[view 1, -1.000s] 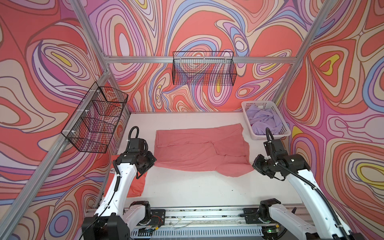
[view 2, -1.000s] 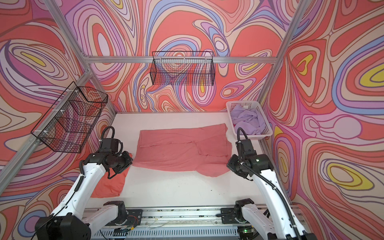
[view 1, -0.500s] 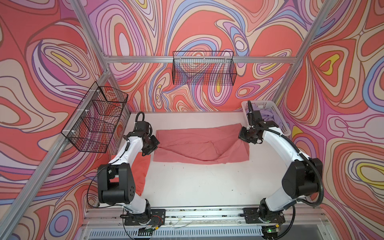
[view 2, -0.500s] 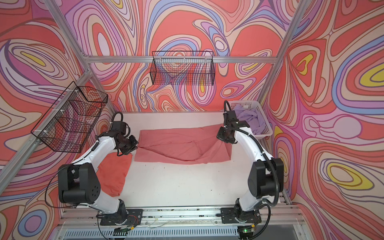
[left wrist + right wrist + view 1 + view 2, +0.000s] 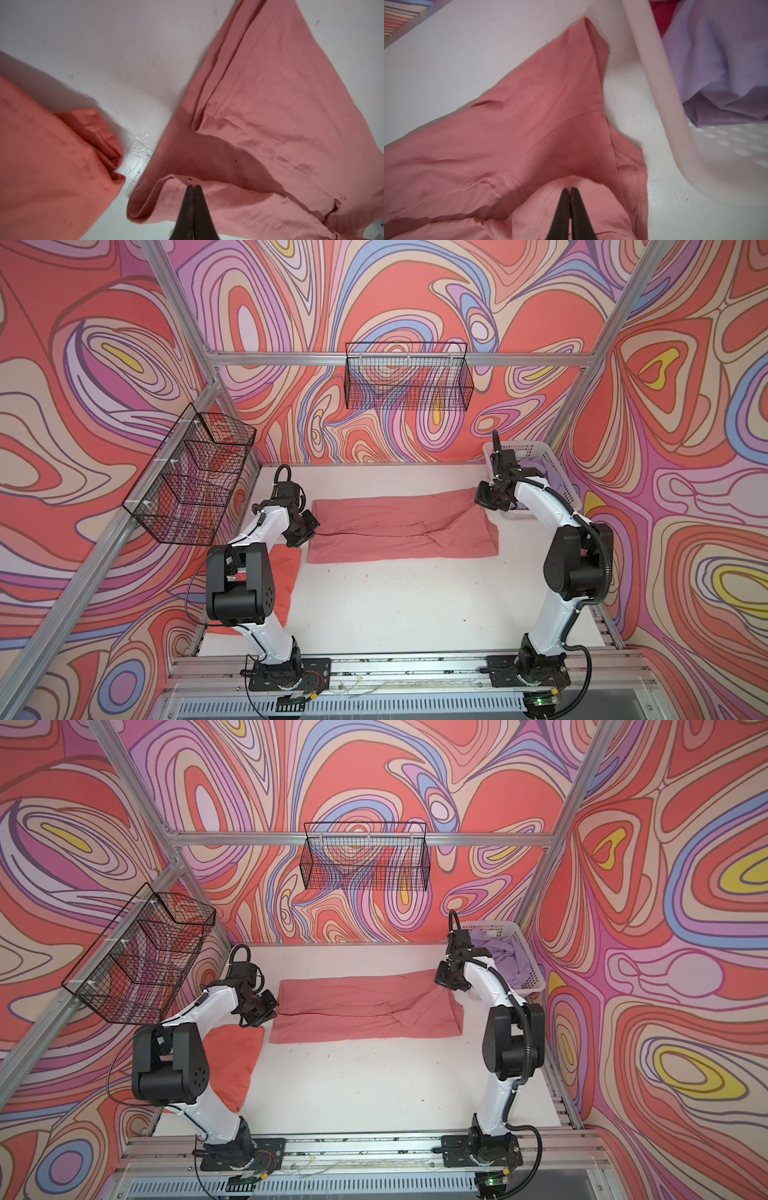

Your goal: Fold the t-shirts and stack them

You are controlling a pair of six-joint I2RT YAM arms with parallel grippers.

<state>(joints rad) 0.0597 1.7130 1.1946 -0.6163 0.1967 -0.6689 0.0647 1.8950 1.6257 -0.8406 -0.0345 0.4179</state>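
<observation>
The salmon-pink t-shirt [image 5: 399, 531] [image 5: 365, 1011] lies as a long band across the back middle of the white table, its near half doubled over the far half. My left gripper [image 5: 309, 531] [image 5: 193, 186] is shut on the doubled edge at the band's left end. At the right far corner, my right gripper [image 5: 484, 502] [image 5: 570, 189] is shut on a raised fold of the same shirt [image 5: 529, 124]. The orange-coral t-shirt [image 5: 286, 572] [image 5: 41, 155] lies folded at the left, partly under the left arm. The lavender t-shirt [image 5: 503, 957] [image 5: 716, 62] is crumpled in the basket.
The white slatted basket [image 5: 555, 464] [image 5: 660, 83] stands at the back right corner, close beside the right gripper. Black wire baskets hang on the back wall [image 5: 407, 381] and the left wall [image 5: 195, 477]. Bare white tabletop [image 5: 395, 605] lies in front of the pink shirt.
Both grippers have travelled from the near side to the back, carrying the pink shirt's near edge over the far half. In the last half second the left hardly moved, but the right moved further toward the back.
</observation>
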